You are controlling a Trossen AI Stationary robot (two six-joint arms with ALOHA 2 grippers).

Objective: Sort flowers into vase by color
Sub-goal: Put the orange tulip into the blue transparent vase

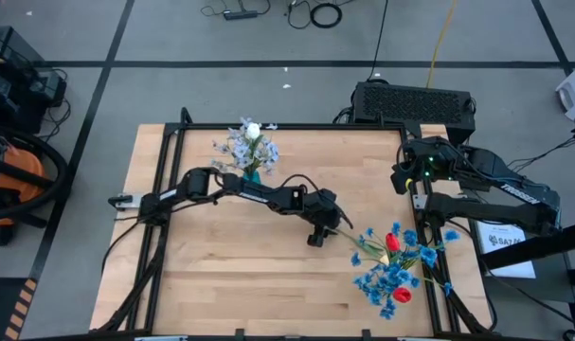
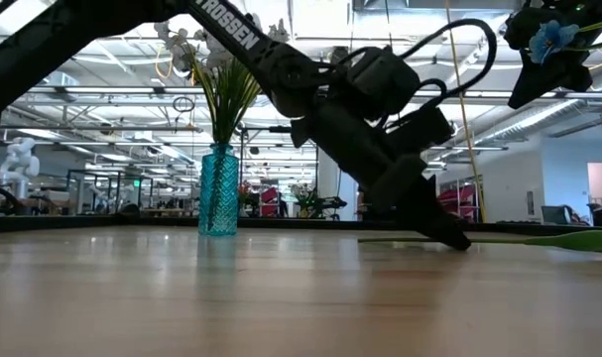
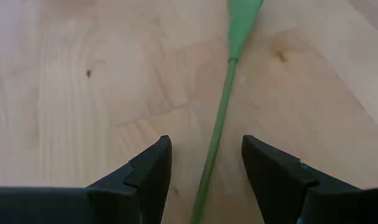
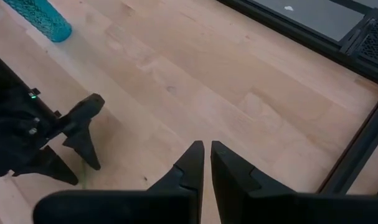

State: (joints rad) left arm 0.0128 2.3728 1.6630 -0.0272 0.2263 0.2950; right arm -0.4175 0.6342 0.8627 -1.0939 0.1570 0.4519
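Wooden table (image 1: pixel 221 275): left fingers (image 3: pixel 148 177) straddle green stem (image 3: pixel 217 134)

White capital letters reading "TROSSEN" run along the dark left arm (image 2: pixel 226 32) in the low view. In the high view the right arm (image 1: pixel 514 192) bears white lettering reading "TROSSEN", and the white sheet (image 1: pixel 508 242) beside it shows dark print that stays unreadable

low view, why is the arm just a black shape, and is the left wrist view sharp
Low view: bright ceiling lights behind backlight the left arm into a silhouette; the teal vase stays readable. Left wrist view: the green stem and wood grain are sharp, the fingers dark.
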